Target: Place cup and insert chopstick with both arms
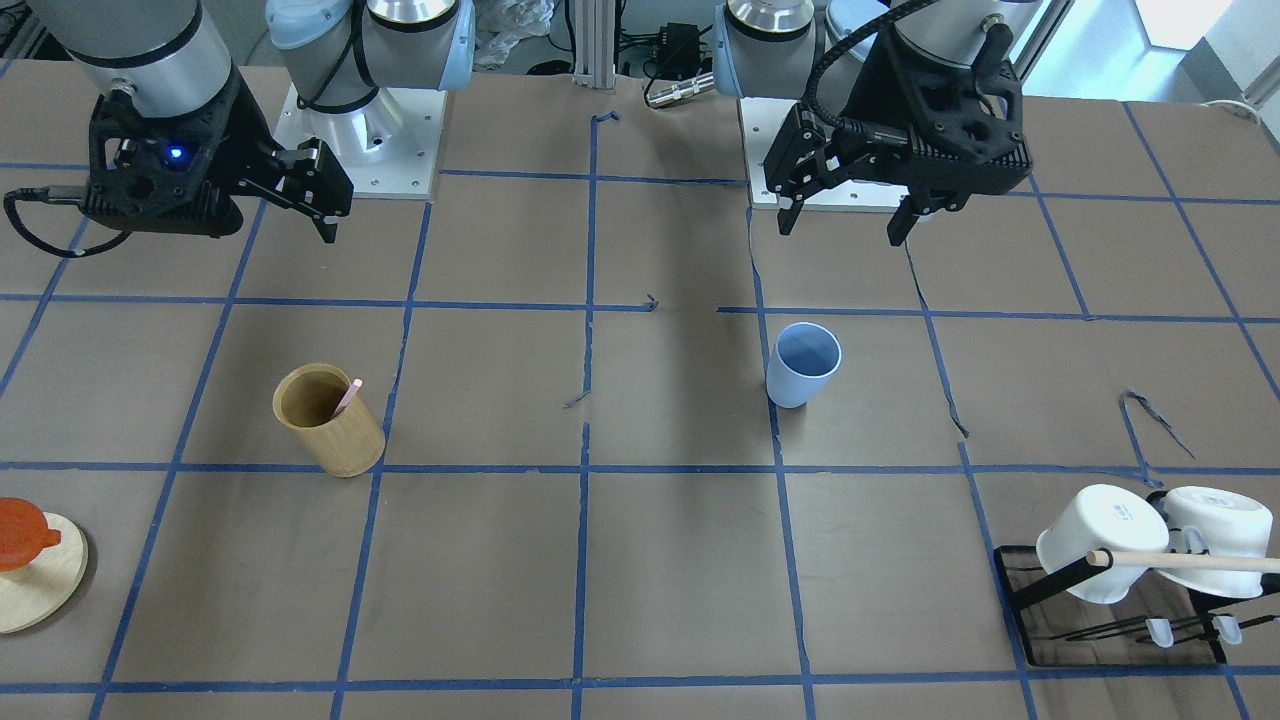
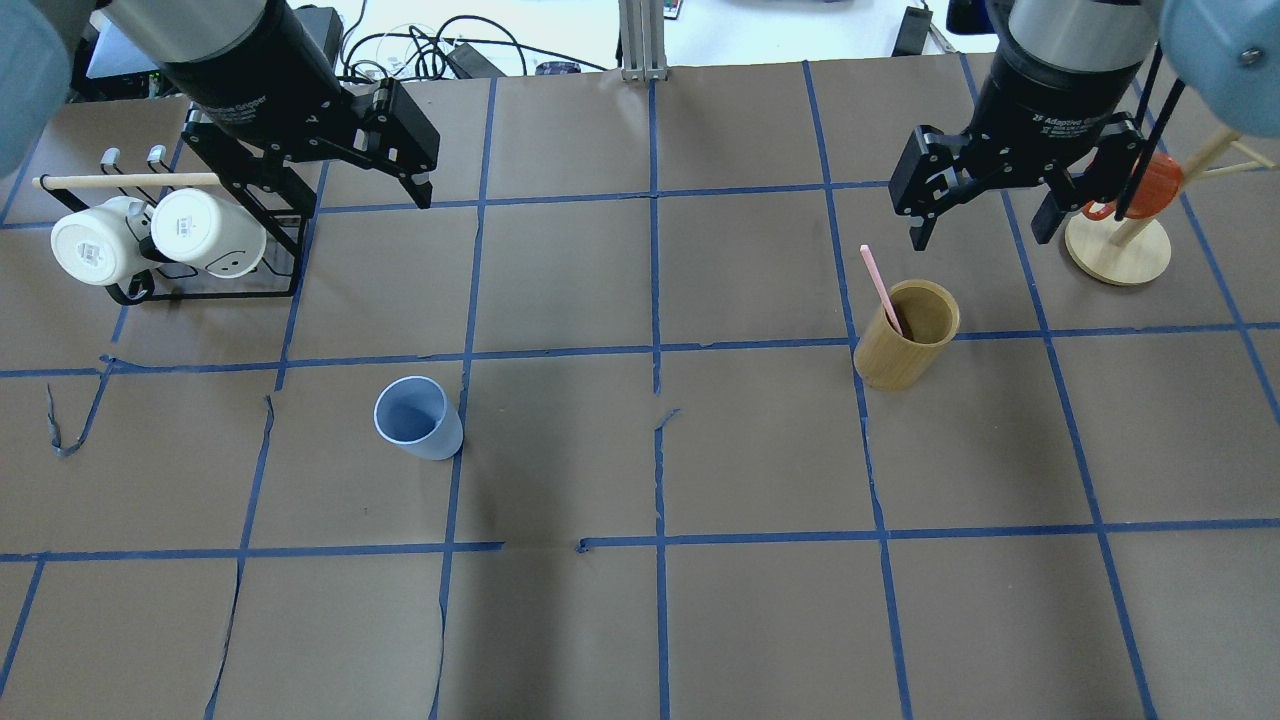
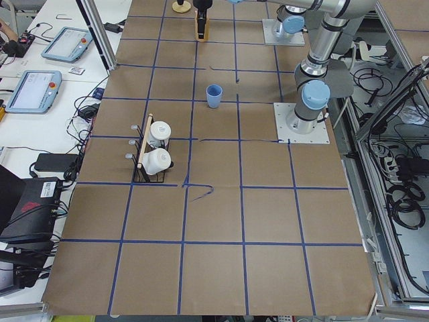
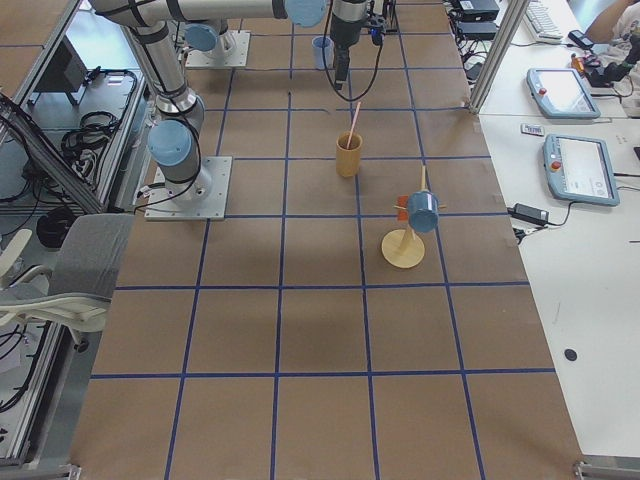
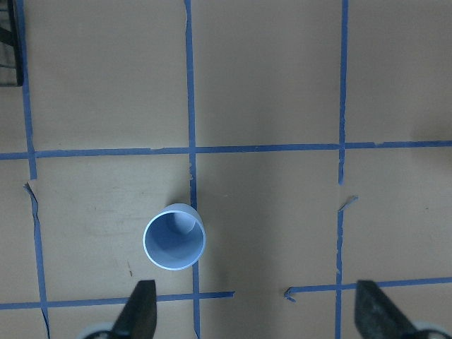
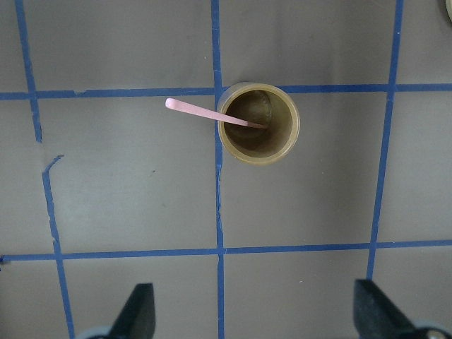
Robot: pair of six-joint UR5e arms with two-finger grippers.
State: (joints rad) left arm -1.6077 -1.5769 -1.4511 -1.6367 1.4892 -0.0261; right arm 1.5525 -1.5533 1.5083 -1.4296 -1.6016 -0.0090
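The light-blue cup (image 2: 418,418) stands upright and empty on the table's left half; it also shows in the front view (image 1: 802,365) and the left wrist view (image 5: 174,237). One pale-pink chopstick (image 2: 882,290) leans inside a tan bamboo cylinder (image 2: 905,350) on the right half, also seen in the right wrist view (image 6: 205,113). My left gripper (image 1: 842,230) is open and empty, high above the table behind the cup. My right gripper (image 2: 980,235) is open and empty, above and behind the bamboo cylinder.
A black rack (image 2: 240,285) at the back left holds two white mugs (image 2: 150,235) and a long wooden dowel (image 2: 125,181). A round wooden stand (image 2: 1120,250) with an orange cup (image 2: 1150,185) is at the back right, close to my right gripper.
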